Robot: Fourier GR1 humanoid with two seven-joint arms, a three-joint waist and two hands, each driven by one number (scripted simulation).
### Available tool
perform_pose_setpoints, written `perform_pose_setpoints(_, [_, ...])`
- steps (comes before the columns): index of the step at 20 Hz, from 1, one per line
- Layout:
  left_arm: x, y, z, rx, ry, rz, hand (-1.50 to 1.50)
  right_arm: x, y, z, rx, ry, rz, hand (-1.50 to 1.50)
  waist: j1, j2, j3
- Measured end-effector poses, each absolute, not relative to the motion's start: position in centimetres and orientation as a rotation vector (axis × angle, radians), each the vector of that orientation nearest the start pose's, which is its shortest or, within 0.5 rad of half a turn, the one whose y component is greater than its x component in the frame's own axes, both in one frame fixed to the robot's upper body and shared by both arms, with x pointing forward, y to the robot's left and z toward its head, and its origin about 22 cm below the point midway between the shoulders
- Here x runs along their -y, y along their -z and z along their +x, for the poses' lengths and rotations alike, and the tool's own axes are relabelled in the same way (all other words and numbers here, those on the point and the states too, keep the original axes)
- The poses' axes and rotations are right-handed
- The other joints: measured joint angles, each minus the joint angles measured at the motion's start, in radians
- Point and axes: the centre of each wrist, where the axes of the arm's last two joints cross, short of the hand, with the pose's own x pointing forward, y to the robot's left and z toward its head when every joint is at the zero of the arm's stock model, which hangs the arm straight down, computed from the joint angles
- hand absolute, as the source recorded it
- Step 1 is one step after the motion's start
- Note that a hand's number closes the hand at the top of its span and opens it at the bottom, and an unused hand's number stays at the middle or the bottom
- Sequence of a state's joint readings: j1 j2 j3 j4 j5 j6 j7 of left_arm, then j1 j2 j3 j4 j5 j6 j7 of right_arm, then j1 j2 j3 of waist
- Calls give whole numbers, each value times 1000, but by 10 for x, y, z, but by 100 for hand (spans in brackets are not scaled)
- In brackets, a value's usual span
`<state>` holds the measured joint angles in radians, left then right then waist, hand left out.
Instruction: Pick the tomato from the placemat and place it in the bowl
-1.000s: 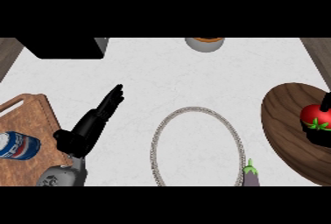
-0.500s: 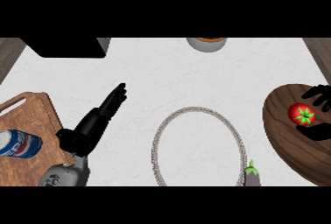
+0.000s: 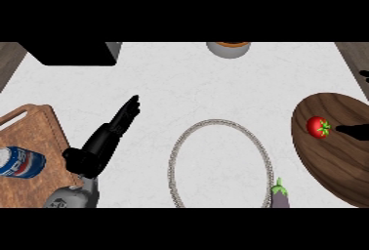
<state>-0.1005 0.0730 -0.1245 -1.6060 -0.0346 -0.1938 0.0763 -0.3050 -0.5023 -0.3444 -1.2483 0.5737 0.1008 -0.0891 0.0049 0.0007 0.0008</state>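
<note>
Nearest you, at seven o'clock, the left hand [image 3: 101,144] rests with straight fingers together. Further out at three o'clock, the tomato [image 3: 317,126] sits inside the wooden bowl [image 3: 338,161], off the placemat [image 3: 220,163]. Only a dark tip of the right hand [image 3: 355,130] shows beside it; I cannot tell its fingers. Withdraw clear of the rim.
</note>
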Motion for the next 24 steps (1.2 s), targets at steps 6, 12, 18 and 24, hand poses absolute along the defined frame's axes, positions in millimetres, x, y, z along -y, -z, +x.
perform_pose_setpoints(6, [-209, -36, 262, 1586, 370, -162, 0, 450, -104, 289, 1489, -276, -910, -150, -6, -1, 0])
perform_pose_setpoints(12, [-204, -36, 264, 1592, 369, -161, 0, 516, -109, 253, 1479, -70, -888, -150, -8, 0, 0])
perform_pose_setpoints(18, [-201, -33, 263, 1591, 372, -172, 0, 581, -108, 201, 1502, 69, -891, -150, -4, 2, 1])
perform_pose_setpoints(24, [-203, -30, 260, 1594, 379, -179, 0, 624, -106, 146, 1520, 98, -852, -150, 2, 5, 3])
